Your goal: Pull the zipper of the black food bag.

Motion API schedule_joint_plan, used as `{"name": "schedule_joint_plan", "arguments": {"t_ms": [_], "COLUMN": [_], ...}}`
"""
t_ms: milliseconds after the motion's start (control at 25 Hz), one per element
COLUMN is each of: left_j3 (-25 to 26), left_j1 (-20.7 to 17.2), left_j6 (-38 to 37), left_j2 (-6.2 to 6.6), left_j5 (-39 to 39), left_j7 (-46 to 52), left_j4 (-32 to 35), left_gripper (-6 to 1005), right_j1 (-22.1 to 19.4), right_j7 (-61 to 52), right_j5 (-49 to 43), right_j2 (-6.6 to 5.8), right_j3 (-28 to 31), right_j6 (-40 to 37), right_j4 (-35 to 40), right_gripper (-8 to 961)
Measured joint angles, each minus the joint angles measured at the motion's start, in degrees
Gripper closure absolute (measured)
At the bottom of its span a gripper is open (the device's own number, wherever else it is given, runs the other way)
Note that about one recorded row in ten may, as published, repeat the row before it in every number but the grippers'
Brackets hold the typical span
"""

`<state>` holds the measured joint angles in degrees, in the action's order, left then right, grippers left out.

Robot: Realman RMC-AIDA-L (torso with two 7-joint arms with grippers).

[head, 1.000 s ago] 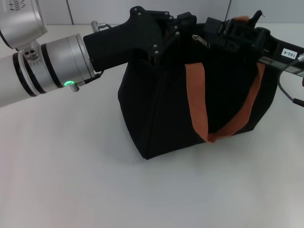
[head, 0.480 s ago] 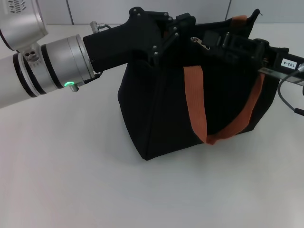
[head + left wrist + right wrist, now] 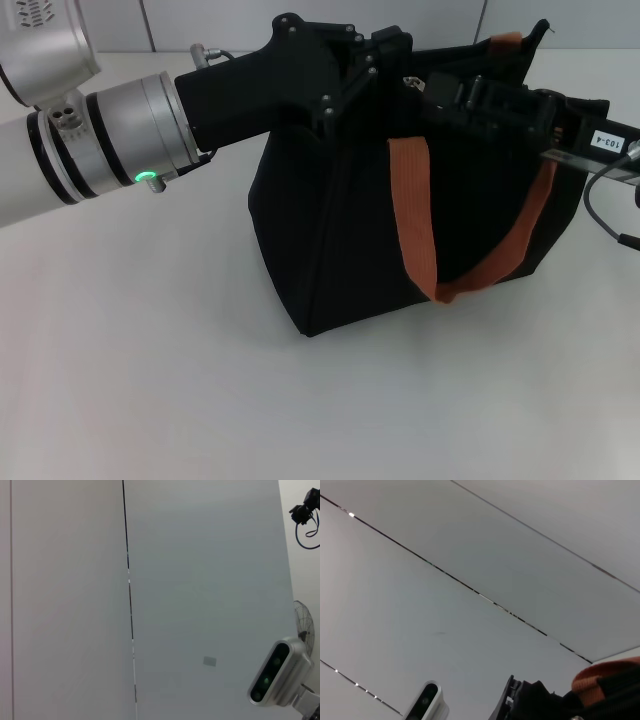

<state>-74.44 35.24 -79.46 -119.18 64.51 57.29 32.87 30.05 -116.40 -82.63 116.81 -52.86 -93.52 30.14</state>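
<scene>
1. Nearest the camera is the white table [image 3: 150,380]; the black food bag [image 3: 340,240] stands on it, a bit right of centre, upright and boxy.
2. On the bag's front face an orange strap handle [image 3: 412,215] hangs in a loop, its lowest part near the bag's bottom edge.
3. The left arm [image 3: 90,140] comes in from the left side, silver w/ a small green light, and ends in a black housing.
4. The left gripper [image 3: 365,62] is at the bag's top left corner, touching the fabric there; fingers are black on black, so cannot tell if spread or pinching.
5. The zipper [image 3: 411,82] shows only as a small silver bit on the top edge, betw. the two grippers, mostly hidden.
6. The right gripper [image 3: 450,95] reaches in from the right along the bag's top edge, just beside the zipper pull; cannot tell if it pinches it.
7. Farther back, a second orange handle [image 3: 508,40] sticks up at the rear edge; right wrist view also shows an orange strap [image 3: 605,677].
8. Left wrist view shows mostly a wall [image 3: 150,580].
</scene>
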Motion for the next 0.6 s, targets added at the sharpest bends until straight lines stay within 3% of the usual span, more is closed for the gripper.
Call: {"name": "schedule_joint_plan", "arguments": {"t_ms": [600], "left_j3": [-1.8], "left_j1": [-0.7], "left_j6": [-0.1], "left_j2": [0.0], "left_j5": [-2.1], "left_j7": [-0.9], "left_j4": [-0.2], "left_gripper": [895], "right_j1": [1.7], "right_j7": [0.0], "right_j5": [0.1], "right_j2": [0.17], "right_j3": [0.3], "right_j6": [0.4], "right_j4": [-3.0], "right_gripper": [254]}}
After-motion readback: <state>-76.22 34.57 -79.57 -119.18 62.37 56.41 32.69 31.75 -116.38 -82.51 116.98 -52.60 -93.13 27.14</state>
